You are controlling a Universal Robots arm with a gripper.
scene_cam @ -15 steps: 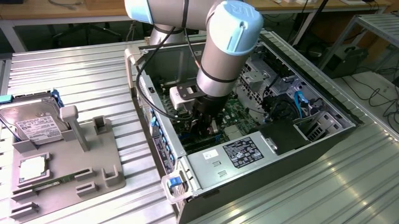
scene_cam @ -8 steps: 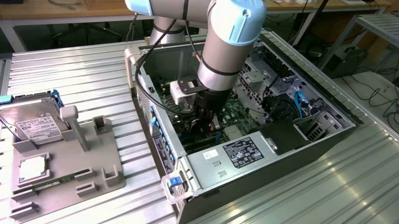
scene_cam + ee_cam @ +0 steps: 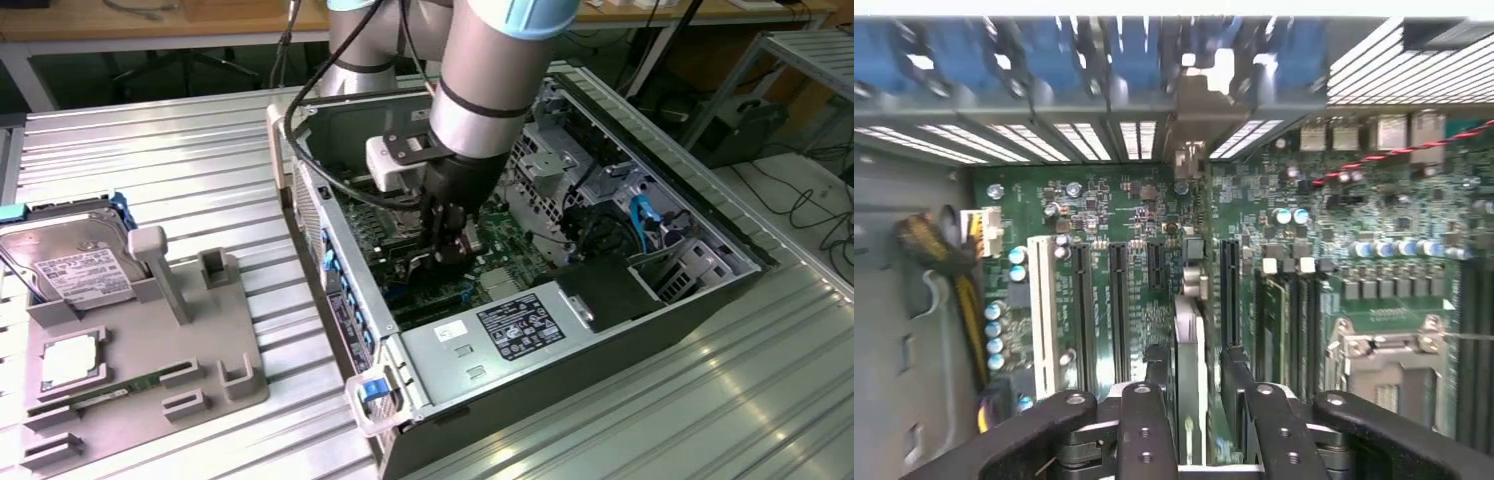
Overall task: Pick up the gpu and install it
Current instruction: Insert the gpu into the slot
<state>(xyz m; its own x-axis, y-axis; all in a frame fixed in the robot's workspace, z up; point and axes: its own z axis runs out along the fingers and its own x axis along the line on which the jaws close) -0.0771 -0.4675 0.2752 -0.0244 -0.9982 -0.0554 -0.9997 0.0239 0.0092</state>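
The gpu (image 3: 1190, 330) shows edge-on as a thin strip running down the middle of the wrist view, its pale metal bracket (image 3: 1191, 160) towards the case's rear slot openings. My gripper (image 3: 1192, 385) is shut on it, one dark finger (image 3: 1153, 372) on each side of the card. It stands upright over the green motherboard (image 3: 1134, 215), between the black expansion slots (image 3: 1119, 300). I cannot tell whether its edge sits in a slot. In the exterior view my gripper (image 3: 447, 245) reaches down inside the open computer case (image 3: 694, 215), low over the board.
A power supply (image 3: 521, 325) fills the case's near end, and blue cables (image 3: 641, 220) hang on the exterior view's right. The CPU socket (image 3: 1384, 360) and yellow wires (image 3: 944, 250) flank the slots. On the exterior view's left, a grey fixture (image 3: 200, 340) carries a hard drive (image 3: 74, 265) and a memory stick (image 3: 100, 392).
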